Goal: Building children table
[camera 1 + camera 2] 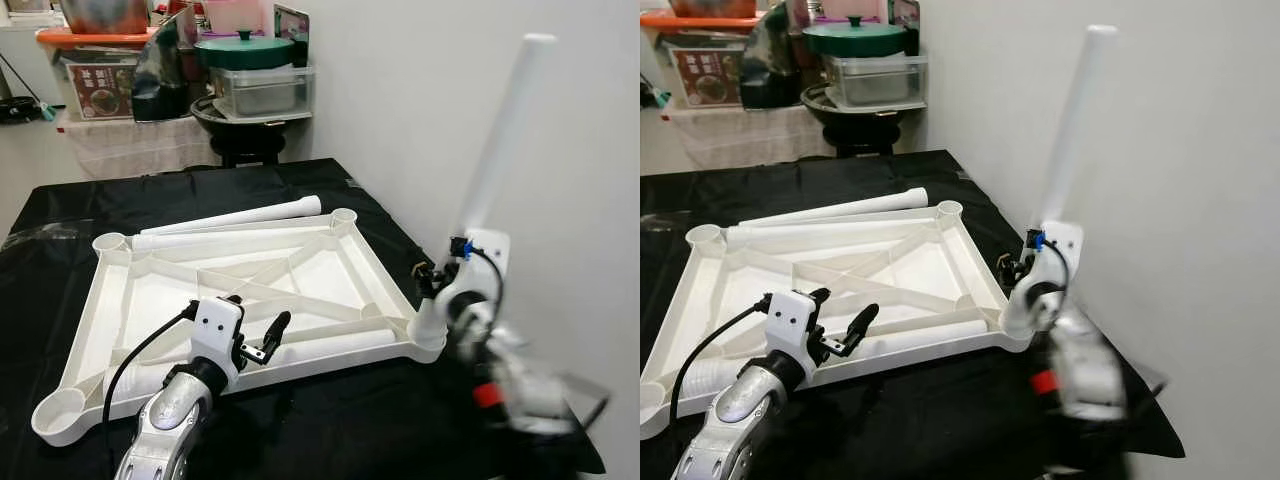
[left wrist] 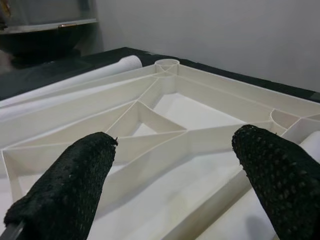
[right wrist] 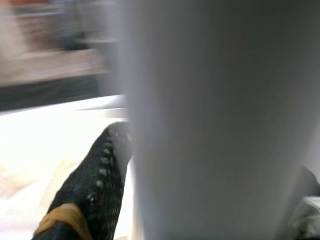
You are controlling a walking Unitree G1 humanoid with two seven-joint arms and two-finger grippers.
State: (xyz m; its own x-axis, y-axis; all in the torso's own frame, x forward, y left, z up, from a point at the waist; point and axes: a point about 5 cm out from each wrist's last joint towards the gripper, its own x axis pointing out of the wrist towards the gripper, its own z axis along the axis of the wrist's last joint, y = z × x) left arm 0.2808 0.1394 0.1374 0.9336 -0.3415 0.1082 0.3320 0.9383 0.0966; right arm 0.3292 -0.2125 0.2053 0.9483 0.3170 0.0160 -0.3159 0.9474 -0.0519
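A white plastic tabletop [image 1: 320, 270] lies upside down on a black cloth, ribs up, with a round socket at each corner. My right gripper [image 1: 440, 300] is shut on a white table leg [image 1: 500, 140] and holds it upright with its lower end at the near right corner socket. In the right wrist view, the leg [image 3: 215, 125] stands against one black finger [image 3: 95, 185]. My left gripper [image 1: 255, 320] hovers open over the near edge of the tabletop, holding nothing. Another leg [image 1: 330, 343] lies along the near rim just beyond it. Two more legs [image 1: 240, 215] lie along the far edge.
The black cloth [image 1: 100, 200] covers the table around the tabletop. A white wall [image 1: 570, 120] runs close along the right side. Behind stand a black round stool [image 1: 245, 135] and a cluttered shelf with a green pot [image 1: 245, 50] and a clear box.
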